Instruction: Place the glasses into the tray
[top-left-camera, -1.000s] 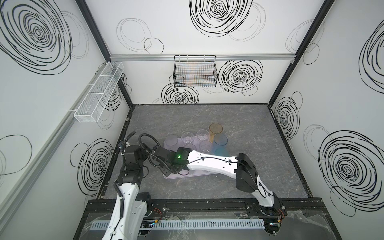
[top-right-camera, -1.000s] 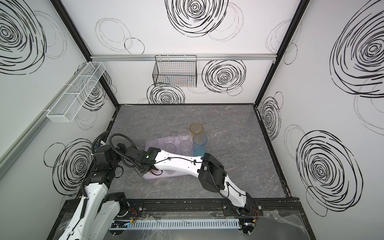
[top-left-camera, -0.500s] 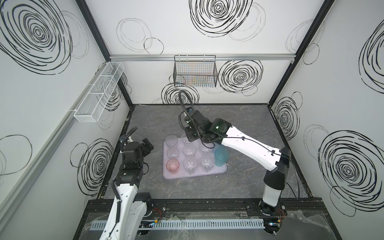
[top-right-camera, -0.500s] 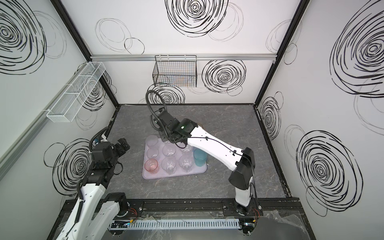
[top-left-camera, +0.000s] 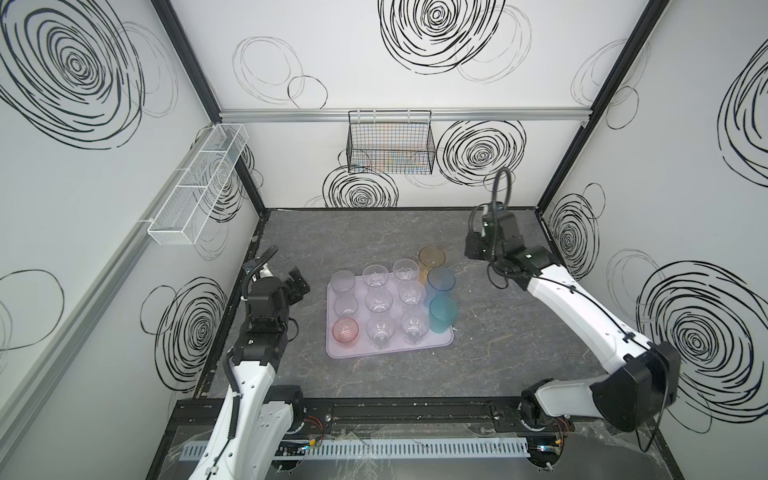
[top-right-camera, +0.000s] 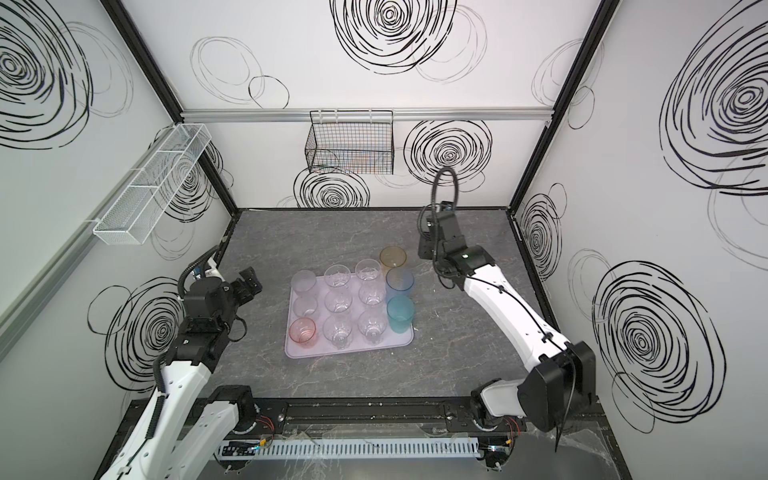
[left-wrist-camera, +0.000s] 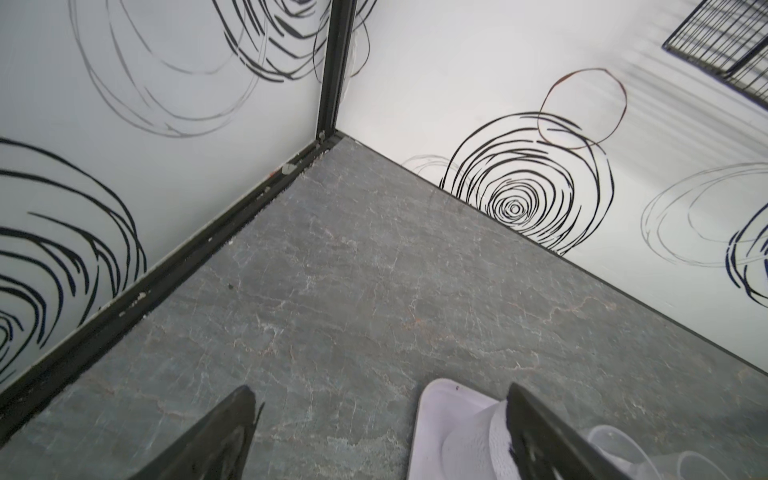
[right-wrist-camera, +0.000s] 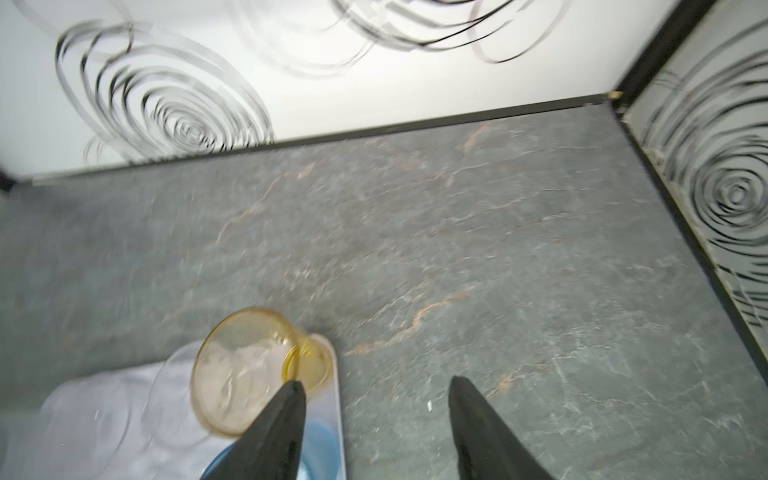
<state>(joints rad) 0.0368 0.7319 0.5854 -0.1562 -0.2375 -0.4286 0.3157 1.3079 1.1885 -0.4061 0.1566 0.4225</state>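
The pale lilac tray (top-left-camera: 390, 353) (top-right-camera: 353, 348) lies mid-table in both top views. Several clear glasses (top-left-camera: 379, 300) stand in it in rows, with a pink one (top-left-camera: 345, 331) at its near left. An amber glass (top-left-camera: 432, 257) (right-wrist-camera: 245, 370), a blue one (top-left-camera: 440, 280) and a teal one (top-left-camera: 442, 312) line its right side. My left gripper (top-left-camera: 299, 284) (left-wrist-camera: 380, 392) hangs open just left of the tray (left-wrist-camera: 436, 415), holding nothing. My right gripper (right-wrist-camera: 376, 386) is open and empty, raised to the right of the amber glass, over bare table.
A black wire basket (top-left-camera: 390, 145) hangs on the back wall and a white mesh basket (top-left-camera: 195, 187) on the left wall. The right arm's wrist (top-left-camera: 494, 232) stands near the back right corner. The grey table (top-left-camera: 498, 332) is bare right of the tray.
My right arm has swung from the tray's near left, across its far side, out to the back right, and its jaws have widened. The left arm has barely moved.
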